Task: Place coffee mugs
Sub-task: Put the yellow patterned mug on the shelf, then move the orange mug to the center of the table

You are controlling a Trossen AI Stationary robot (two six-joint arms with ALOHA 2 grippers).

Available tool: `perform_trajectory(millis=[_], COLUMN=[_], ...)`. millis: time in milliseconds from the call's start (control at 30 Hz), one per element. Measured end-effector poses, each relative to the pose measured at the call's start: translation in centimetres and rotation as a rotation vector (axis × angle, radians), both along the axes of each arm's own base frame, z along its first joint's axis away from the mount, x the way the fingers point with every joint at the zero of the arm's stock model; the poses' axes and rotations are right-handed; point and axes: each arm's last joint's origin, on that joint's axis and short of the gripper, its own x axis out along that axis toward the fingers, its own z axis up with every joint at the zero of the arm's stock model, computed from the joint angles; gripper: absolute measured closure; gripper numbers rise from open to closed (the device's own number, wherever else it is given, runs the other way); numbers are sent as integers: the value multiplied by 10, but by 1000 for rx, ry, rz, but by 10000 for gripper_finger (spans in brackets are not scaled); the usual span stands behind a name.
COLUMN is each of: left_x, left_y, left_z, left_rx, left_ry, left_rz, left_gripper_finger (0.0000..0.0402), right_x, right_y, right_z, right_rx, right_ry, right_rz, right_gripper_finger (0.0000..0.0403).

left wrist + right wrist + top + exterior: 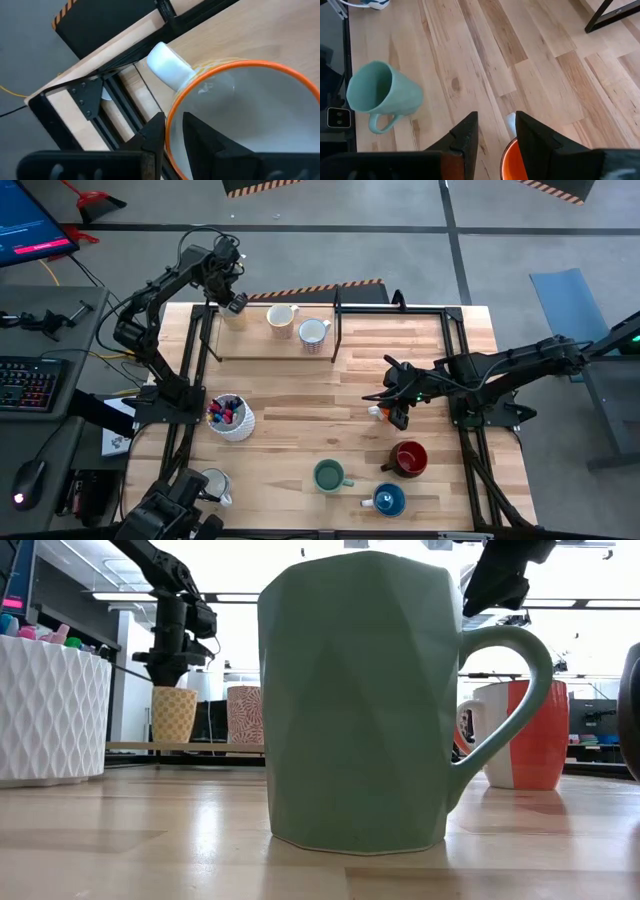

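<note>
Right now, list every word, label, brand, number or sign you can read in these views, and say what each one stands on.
No text can be read in any view.
Monitor, beside the table's left edge: lines of text on the screen, too small to read.
Keyboard: key markings too small to read.
Green mug, white pen holder, orange mug: no lettering shows.

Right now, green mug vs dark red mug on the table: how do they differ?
Colour: the green mug is pale green; the dark red mug is deep red.
Place: the green mug sits nearer the table's middle; the dark red mug is further toward the right arm's side.
Handles: the green mug's points right in the high view, the dark red mug's points left.
Shared: both stand upright, ungripped.
</note>
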Motion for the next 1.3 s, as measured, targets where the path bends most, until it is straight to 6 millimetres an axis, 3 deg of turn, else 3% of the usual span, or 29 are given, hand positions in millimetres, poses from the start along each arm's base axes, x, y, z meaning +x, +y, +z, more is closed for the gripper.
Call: perform_trajectory(millis=[433,833,1000,1300], left_x=[-2,-16,-17,-17], left_y=[-1,-24,-55,-146], left_z=[4,42,67,103], left_rx=[5,113,89,-31], left_ry=[-16,-90,-265,-438], left_rz=[11,-8,-91,-384], left_gripper_finger=[342,341,341,341], right_x=[0,6,6,6], right_y=[0,1,2,2], right_z=[0,-4,-4,-4], right_rx=[2,-5,2,-20], right_ry=[2,12,10,13], right_rz=[2,7,16,73], right_gripper_finger=[292,292,292,292])
